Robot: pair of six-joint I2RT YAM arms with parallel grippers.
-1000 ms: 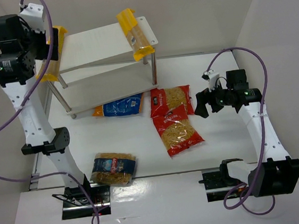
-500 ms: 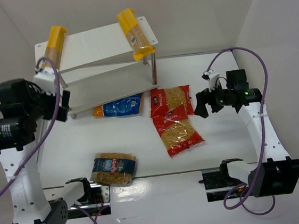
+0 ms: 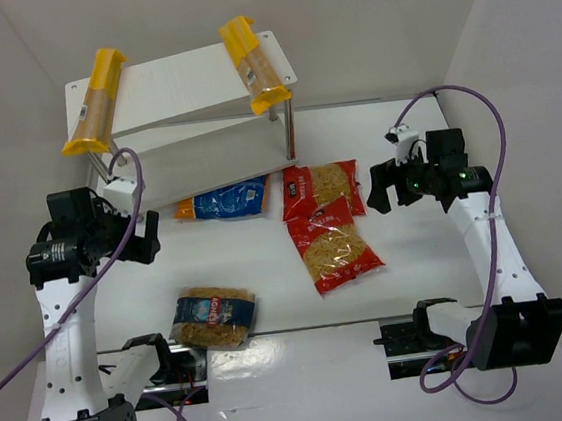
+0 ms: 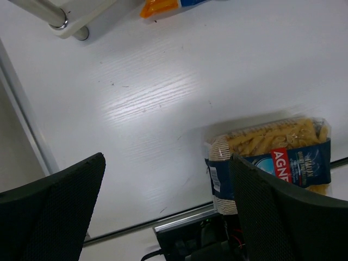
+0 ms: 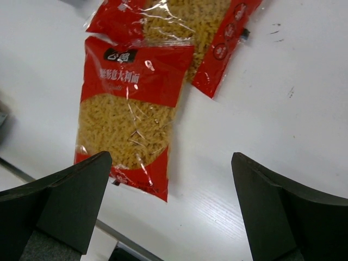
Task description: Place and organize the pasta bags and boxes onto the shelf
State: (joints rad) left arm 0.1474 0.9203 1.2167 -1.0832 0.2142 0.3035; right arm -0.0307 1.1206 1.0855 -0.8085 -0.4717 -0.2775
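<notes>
The white two-tier shelf (image 3: 187,80) stands at the back left. Two yellow spaghetti packs lie on its top board, one at the left end (image 3: 96,101), one at the right end (image 3: 253,63). A blue yellow-edged bag (image 3: 224,200) lies on the table by the shelf's front. Two red windowed bags (image 3: 323,188) (image 3: 335,249) lie mid-table, also in the right wrist view (image 5: 128,114). A clear blue-labelled bag (image 3: 214,317) lies near the front, also in the left wrist view (image 4: 272,163). My left gripper (image 3: 141,235) is open and empty above the table. My right gripper (image 3: 384,188) is open and empty, right of the red bags.
White walls enclose the table on the left, back and right. The shelf's thin metal legs (image 3: 291,134) stand near the blue bag; a shelf foot shows in the left wrist view (image 4: 81,33). The arm bases and a metal rail (image 3: 275,342) sit at the near edge.
My left arm has left the spaghetti pack on the shelf's left end and swung down and forward, high over the table. My right arm has barely moved.
</notes>
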